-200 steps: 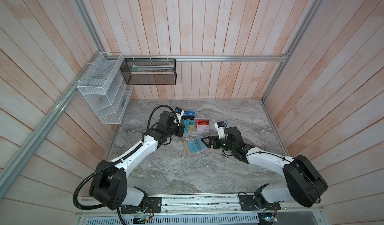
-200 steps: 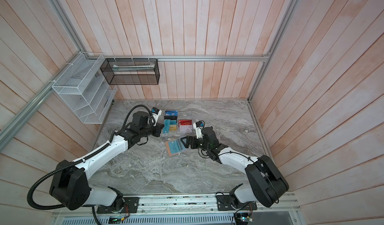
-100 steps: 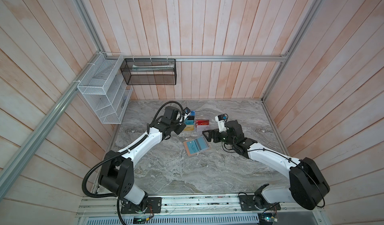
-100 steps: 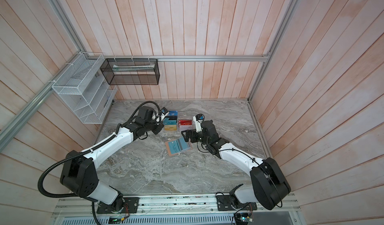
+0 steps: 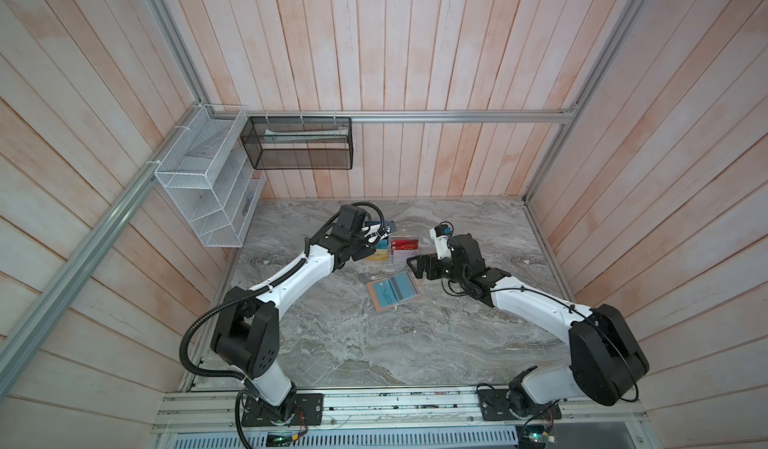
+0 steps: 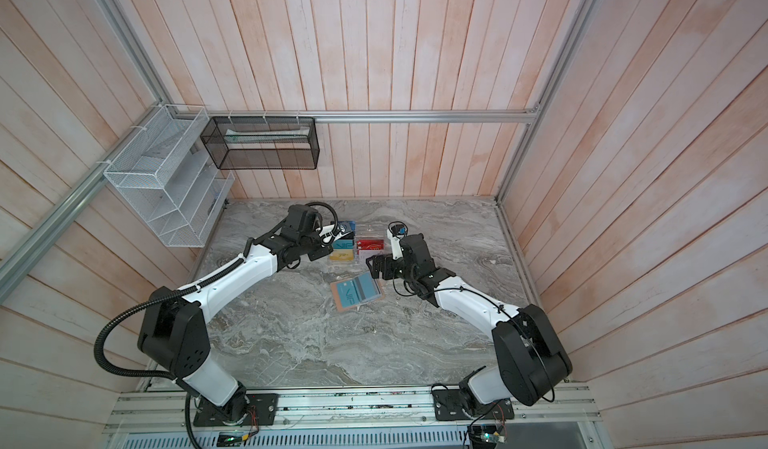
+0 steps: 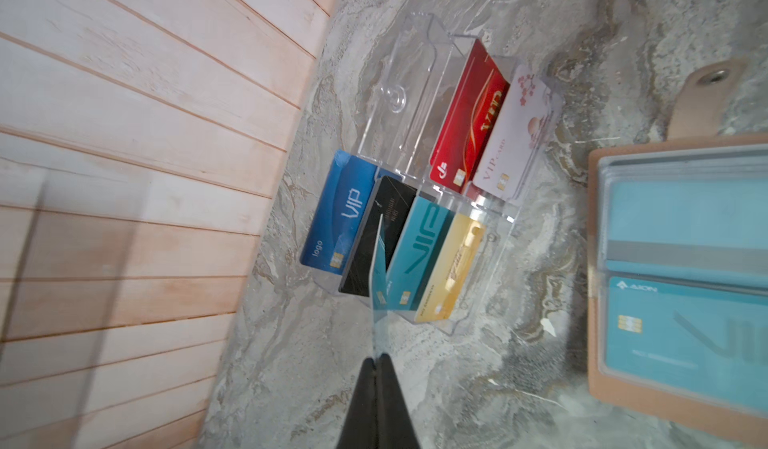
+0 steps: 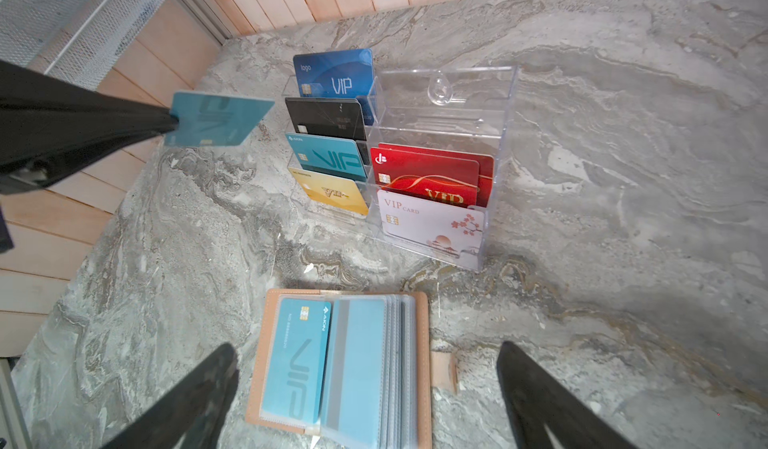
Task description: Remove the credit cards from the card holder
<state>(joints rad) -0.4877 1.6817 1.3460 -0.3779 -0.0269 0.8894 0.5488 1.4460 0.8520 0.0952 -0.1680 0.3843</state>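
The left end effector [image 7: 378, 359] pinches a thin teal card [image 8: 220, 118]; the right end effector [image 8: 365, 348] spreads wide, empty, with the tan leathery card holder [image 8: 423, 364] before it.

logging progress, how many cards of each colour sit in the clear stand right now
blue card: 1
black card: 1
teal card: 1
gold card: 1
red cards: 2
white card: 1
total: 7

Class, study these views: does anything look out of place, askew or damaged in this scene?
Nothing is spilled or damaged. One teal card hangs in the air beside the clear stand, pinched at one edge by the left gripper. The card holder lies open, askew on the table.
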